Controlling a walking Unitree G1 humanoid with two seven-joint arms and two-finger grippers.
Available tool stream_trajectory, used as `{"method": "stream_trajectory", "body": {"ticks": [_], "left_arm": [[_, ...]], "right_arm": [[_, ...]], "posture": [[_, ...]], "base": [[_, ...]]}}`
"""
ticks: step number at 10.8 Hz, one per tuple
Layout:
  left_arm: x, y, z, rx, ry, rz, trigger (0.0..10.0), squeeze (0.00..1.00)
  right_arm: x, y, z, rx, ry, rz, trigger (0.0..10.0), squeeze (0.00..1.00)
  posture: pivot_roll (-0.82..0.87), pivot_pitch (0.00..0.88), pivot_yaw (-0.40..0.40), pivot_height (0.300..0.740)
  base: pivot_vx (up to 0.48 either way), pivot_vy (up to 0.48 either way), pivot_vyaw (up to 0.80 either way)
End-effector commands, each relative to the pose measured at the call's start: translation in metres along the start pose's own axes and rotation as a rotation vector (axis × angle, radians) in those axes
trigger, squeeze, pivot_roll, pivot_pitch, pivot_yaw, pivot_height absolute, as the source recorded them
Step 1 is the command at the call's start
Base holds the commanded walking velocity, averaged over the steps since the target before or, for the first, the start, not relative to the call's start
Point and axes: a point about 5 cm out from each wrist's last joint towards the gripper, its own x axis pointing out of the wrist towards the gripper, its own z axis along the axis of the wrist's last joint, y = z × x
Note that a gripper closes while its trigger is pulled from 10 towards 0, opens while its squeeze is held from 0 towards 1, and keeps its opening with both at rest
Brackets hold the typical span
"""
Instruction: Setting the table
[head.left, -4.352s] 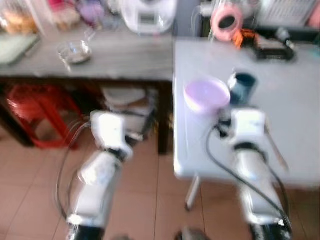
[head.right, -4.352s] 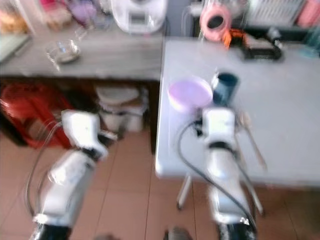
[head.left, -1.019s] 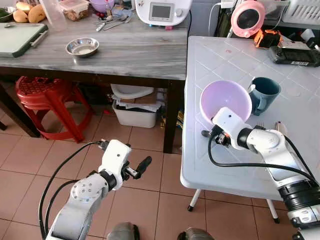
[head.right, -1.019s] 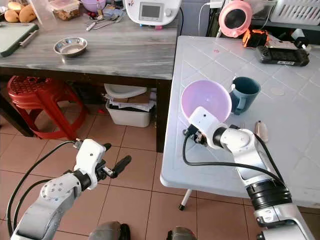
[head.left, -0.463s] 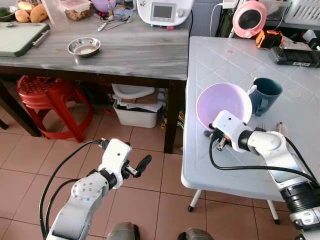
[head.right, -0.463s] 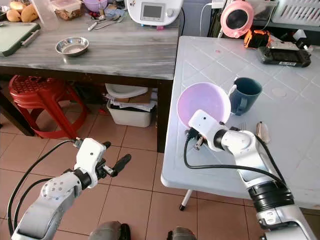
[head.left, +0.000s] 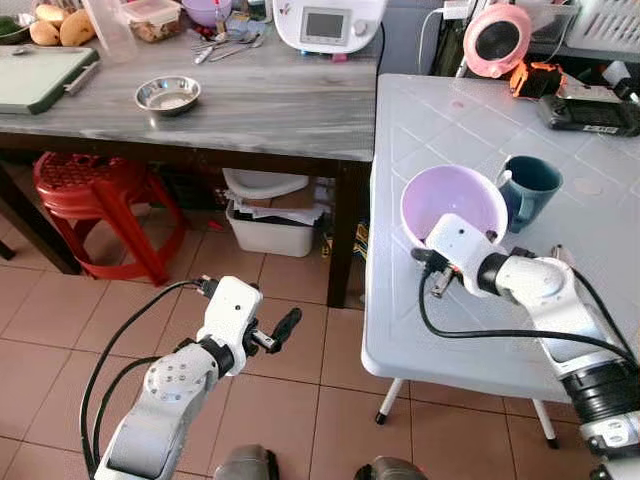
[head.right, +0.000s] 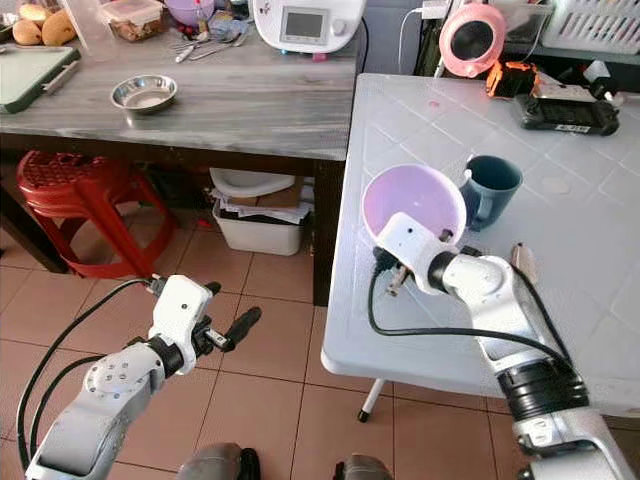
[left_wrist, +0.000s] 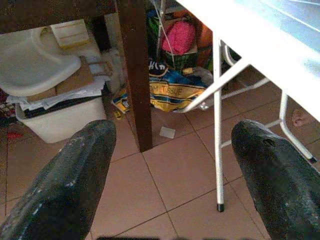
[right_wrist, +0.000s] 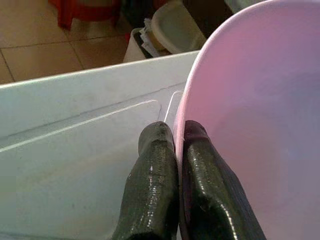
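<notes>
**Bowl swung back toward the mug, rim pinched in the right pincer**

Since half a second ago the lilac plastic bowl (head.left: 452, 206) has shifted a little toward the mug and sits less steeply tipped; the left arm has kept its pose.

Furthest left, well away from the left pincer, a red plastic stool (head.left: 97, 204) stands under the grey wooden counter (head.left: 250, 105); a small steel dish (head.left: 168, 95) rests on the counter top. Beyond the left pincer, below the counter, sits a white storage bin (left_wrist: 55, 112).

Left pincer (head.left: 278, 331) hangs low over the tiled floor (head.left: 60, 330), fingers (left_wrist: 70, 180) spread wide apart with nothing between them. Ahead of it are the counter's dark leg and the thin metal legs of the white folding table (head.left: 470, 330).

Right pincer (right_wrist: 175, 150) is clamped on the near rim of the lilac bowl, one finger on the outer wall, the other inside, the rim squeezed between. The bowl is tilted, its mouth turned up and toward the camera, over the white table near its left edge. Just beyond the pincer, on the bowl's right, a dark teal mug (head.left: 528, 188) stands upright, very close to the bowl; contact cannot be told. Right of the pincer's wrist a spoon (head.right: 522, 262) lies on the table.
</notes>
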Motion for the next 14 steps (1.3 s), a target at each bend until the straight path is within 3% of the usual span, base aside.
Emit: {"method": "stream_trajectory", "body": {"ticks": [1,3,4,5,6,7,9,11,14], "left_arm": [[0.000,0.006,0.002,0.006,-0.007,0.034,10.0,0.00],[0.003,0.012,0.009,-0.014,-0.064,0.096,10.0,0.00],[0.007,0.017,0.018,-0.026,-0.122,0.136,10.0,0.00],[0.010,0.021,0.020,-0.012,-0.134,0.155,10.0,0.00],[0.012,0.023,0.023,0.001,-0.153,0.167,10.0,0.00],[0.017,0.025,0.029,0.010,-0.187,0.183,10.0,0.00],[0.020,0.030,0.035,0.024,-0.235,0.245,10.0,0.00],[0.022,0.026,0.034,0.015,-0.245,0.240,10.0,0.00],[0.024,0.026,0.035,0.032,-0.267,0.242,10.0,0.00]], "right_arm": [[0.001,0.004,-0.002,0.013,-0.007,-0.005,0.0,0.00],[0.005,0.009,0.009,0.054,-0.096,-0.096,0.0,0.00],[0.009,0.016,0.024,0.067,-0.209,-0.209,0.0,0.00],[0.010,0.023,0.033,0.080,-0.270,-0.241,0.0,0.00],[0.010,0.027,0.039,0.095,-0.307,-0.266,2.3,0.00],[0.009,0.034,0.051,0.089,-0.378,-0.295,10.0,0.00],[0.006,0.045,0.060,0.126,-0.443,-0.337,10.0,0.00],[0.003,0.052,0.062,0.158,-0.463,-0.373,10.0,0.00],[0.003,0.053,0.062,0.163,-0.459,-0.389,10.0,0.00]], "posture": [[0.03,0.025,0.011,0.740],[0.03,0.012,0.001,0.740],[0.03,0.000,-0.005,0.740],[0.03,0.000,0.000,0.740],[0.02,0.000,0.002,0.740],[0.02,0.000,0.005,0.740],[0.02,0.000,0.003,0.740],[0.02,0.000,0.003,0.740],[0.01,0.000,0.002,0.740]], "base": [[0.000,0.000,0.00],[0.000,0.000,0.00],[0.000,0.000,0.00],[0.000,0.000,0.00],[0.000,0.000,0.00],[0.000,0.480,0.00],[0.000,0.480,0.00],[0.000,0.480,0.00],[0.000,0.479,0.00]]}}
